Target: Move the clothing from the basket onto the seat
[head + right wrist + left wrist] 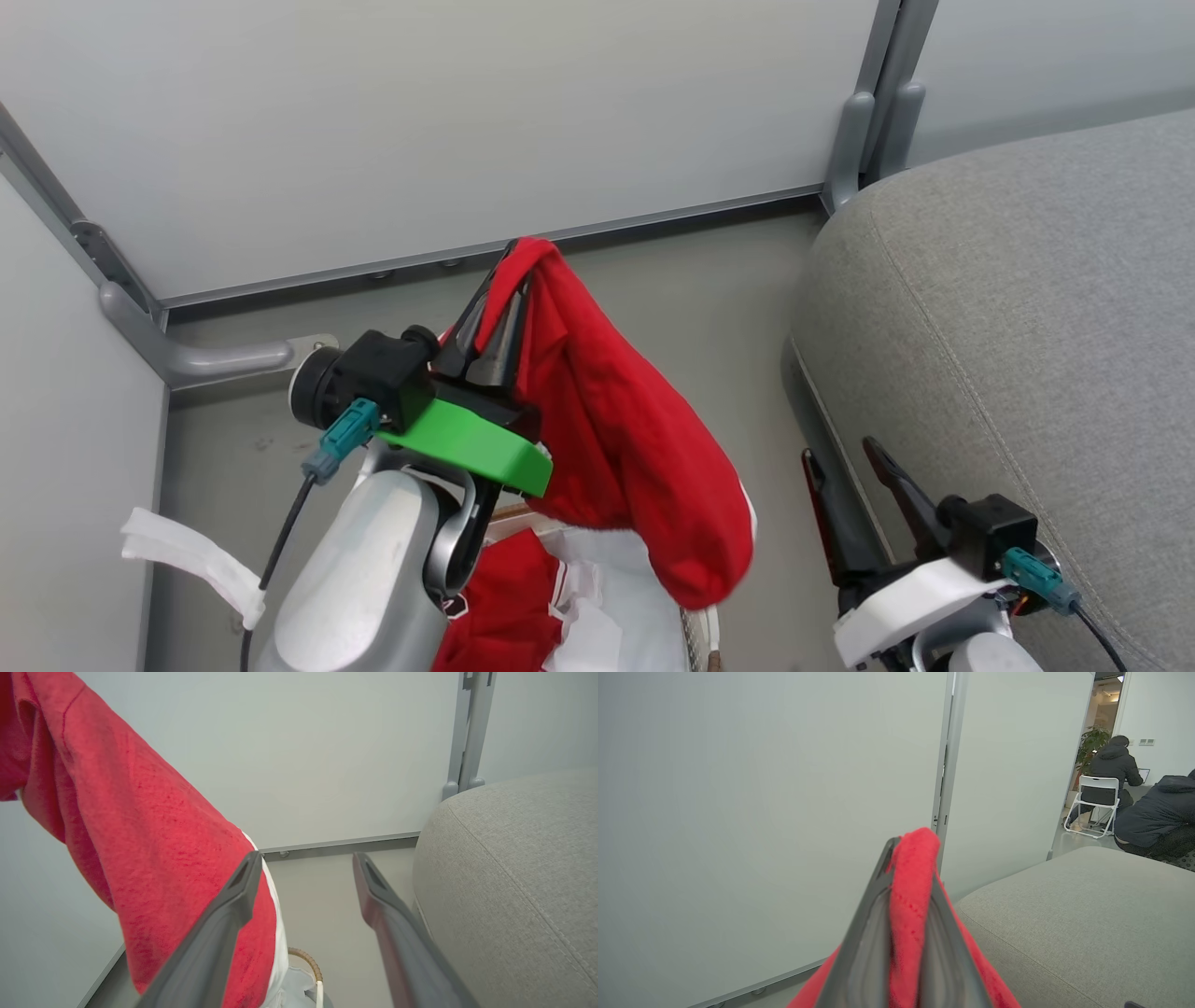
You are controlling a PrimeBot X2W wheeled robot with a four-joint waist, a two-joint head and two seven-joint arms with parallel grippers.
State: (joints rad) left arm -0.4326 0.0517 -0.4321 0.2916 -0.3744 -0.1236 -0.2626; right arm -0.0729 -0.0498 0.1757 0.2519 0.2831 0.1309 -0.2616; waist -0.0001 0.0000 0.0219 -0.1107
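above the basket point(695, 637), red garment point(616, 439) pinched in closed left gripper point(506, 280); right gripper point(838, 450) spread wide, empty. might snag the rim point(306, 957) if swung low.

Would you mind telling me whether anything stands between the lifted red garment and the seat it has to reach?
The open right gripper does: it sits between the hanging red garment, pinched by the left gripper, and the seat. Nothing else visible intervenes.

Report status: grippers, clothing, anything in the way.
Left gripper: jaws shut on red garment, hanging above basket. Right gripper: jaws open, empty, beside seat. Second red garment in basket. Right gripper possibly in garment's path to seat.
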